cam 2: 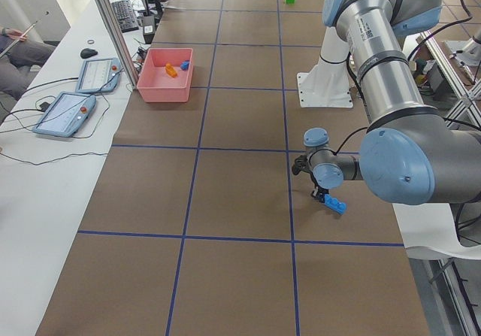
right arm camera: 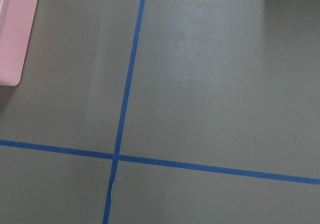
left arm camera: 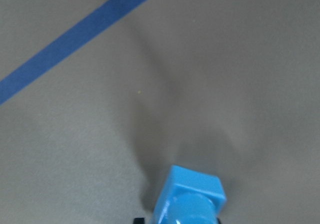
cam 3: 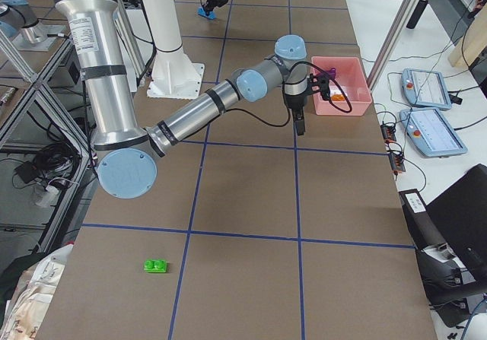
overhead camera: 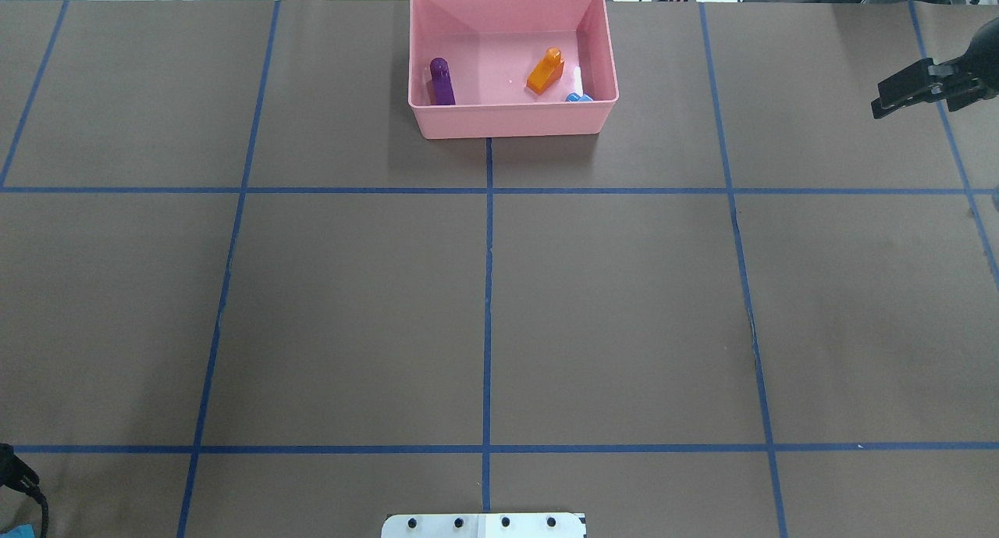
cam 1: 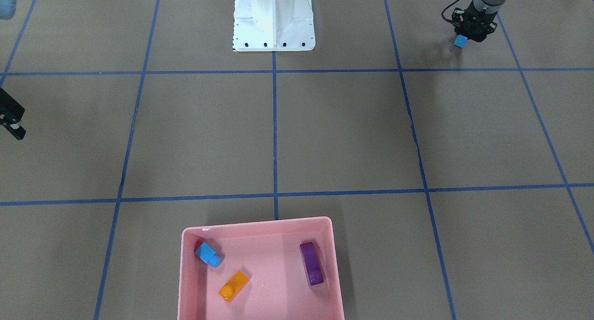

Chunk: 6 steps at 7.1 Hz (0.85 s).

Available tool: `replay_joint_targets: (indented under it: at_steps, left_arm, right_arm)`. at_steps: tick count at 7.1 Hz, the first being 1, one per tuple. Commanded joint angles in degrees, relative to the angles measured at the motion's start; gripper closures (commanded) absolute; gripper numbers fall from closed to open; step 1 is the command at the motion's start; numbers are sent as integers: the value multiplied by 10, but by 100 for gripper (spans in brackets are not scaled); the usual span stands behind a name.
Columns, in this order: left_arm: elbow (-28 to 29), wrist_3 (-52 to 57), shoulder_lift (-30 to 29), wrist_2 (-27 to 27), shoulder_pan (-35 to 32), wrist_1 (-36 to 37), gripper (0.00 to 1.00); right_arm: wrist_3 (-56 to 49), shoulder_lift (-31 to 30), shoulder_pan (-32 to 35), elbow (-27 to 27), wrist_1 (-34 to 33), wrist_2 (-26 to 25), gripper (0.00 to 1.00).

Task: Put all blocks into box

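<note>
The pink box (cam 1: 185,283) stands at the table's far side, middle. It holds a small light-blue block (cam 1: 209,255), an orange block (cam 1: 234,285) and a purple block (cam 1: 312,263). My left gripper (cam 1: 465,35) is near the robot's own table edge, far left. It is shut on another light-blue block (cam 1: 460,42), held close over the table, which also shows in the left wrist view (left arm camera: 190,199). My right gripper (cam 1: 21,122) is open and empty, hovering to the right of the box. A green block (cam 3: 156,265) lies alone near the table's right end.
The white robot base (cam 1: 274,22) stands at the near middle edge. Blue tape lines grid the brown table. Two tablets (cam 2: 75,95) and cables lie on the white bench beyond the box. The box's corner (right arm camera: 15,33) shows in the right wrist view.
</note>
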Motion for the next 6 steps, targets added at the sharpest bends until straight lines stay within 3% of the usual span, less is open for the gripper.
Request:
replay_joint_targets:
  at_steps: [1, 3, 6]
  left_arm:
    - [-40, -7, 4, -5, -16, -8, 100]
    - [-116, -40, -19, -1, -113, -8, 100]
    - [-119, -76, -174, 2, -274, -3, 100]
  right_arm:
    - [0, 2, -1, 0, 1, 0, 0]
    - [0, 1, -1, 0, 2, 0, 0]
    - [1, -1, -1, 0, 2, 0, 0]
